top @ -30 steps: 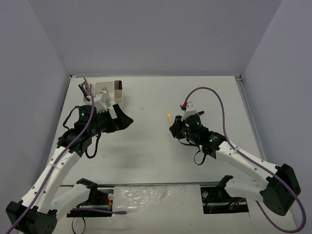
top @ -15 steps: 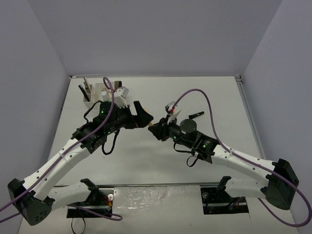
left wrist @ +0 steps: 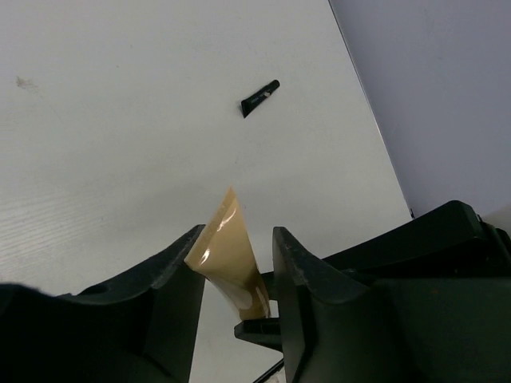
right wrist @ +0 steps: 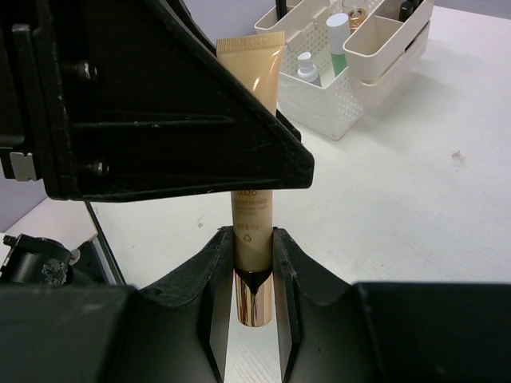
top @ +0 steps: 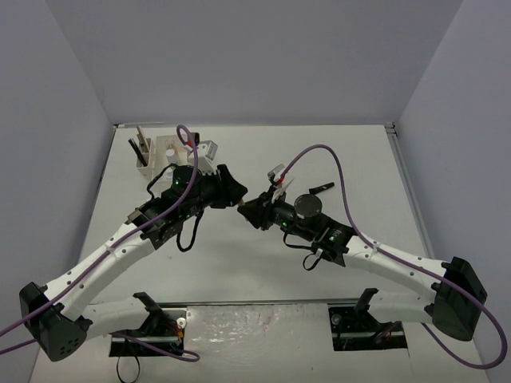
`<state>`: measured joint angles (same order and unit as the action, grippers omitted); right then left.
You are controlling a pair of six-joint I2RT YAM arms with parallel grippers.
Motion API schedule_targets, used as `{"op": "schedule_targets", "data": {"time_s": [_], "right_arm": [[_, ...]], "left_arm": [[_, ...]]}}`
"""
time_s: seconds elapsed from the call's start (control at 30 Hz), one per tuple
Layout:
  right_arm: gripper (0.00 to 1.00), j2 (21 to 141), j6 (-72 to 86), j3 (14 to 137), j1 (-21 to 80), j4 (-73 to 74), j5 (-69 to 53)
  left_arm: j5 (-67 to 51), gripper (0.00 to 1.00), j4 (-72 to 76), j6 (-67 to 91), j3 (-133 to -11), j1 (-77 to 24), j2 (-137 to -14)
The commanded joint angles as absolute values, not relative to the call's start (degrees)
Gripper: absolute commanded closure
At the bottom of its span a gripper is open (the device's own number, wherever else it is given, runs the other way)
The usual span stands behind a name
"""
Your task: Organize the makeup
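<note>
The white desk carries a compartmented box at its far left. Above the middle, the right claw pinches a tan tube near its gold cap. The left claw sits narrow around the tube's flat end; I cannot tell if it grips. A small black stick lies alone further right.

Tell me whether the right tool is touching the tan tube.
Touching. In the right wrist view, both fingers of the right tool press the tan tube without a gap.
</note>
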<state>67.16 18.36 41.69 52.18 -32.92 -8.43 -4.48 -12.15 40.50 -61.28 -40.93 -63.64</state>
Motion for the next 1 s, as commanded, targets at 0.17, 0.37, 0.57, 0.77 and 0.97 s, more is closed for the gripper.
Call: {"op": "schedule_targets", "data": {"time_s": [0.17, 0.37, 0.57, 0.77, 0.97], "right_arm": [[0.93, 67.99, 17.88, 44.3, 52.56, -39.42, -8.74], [0.55, 68.2, 17.06, 45.16, 52.47, -37.47, -6.18], [0.15, 68.31, 15.82, 47.08, 52.08, -32.72, -0.82], [0.0, 65.67, 13.43, 47.45, 51.23, -25.23, 8.31], [0.0, 61.09, 12.16, 44.42, 49.25, -20.69, 13.73]], "left_arm": [[-2.81, 0.84, -5.71, 39.55, -63.19, -41.4, -62.8], [-1.34, 0.97, -5.46, 38.08, -62.85, -41.4, -63.02], [3.96, 0.97, -6.13, 33.76, -63.32, -41.31, -63.84], [16.07, 0.97, -4.8, 24.65, -65.01, -38.75, -66.25], [20.65, 0.97, 5.84, 17.38, -67.06, -30.43, -72.38]]}}
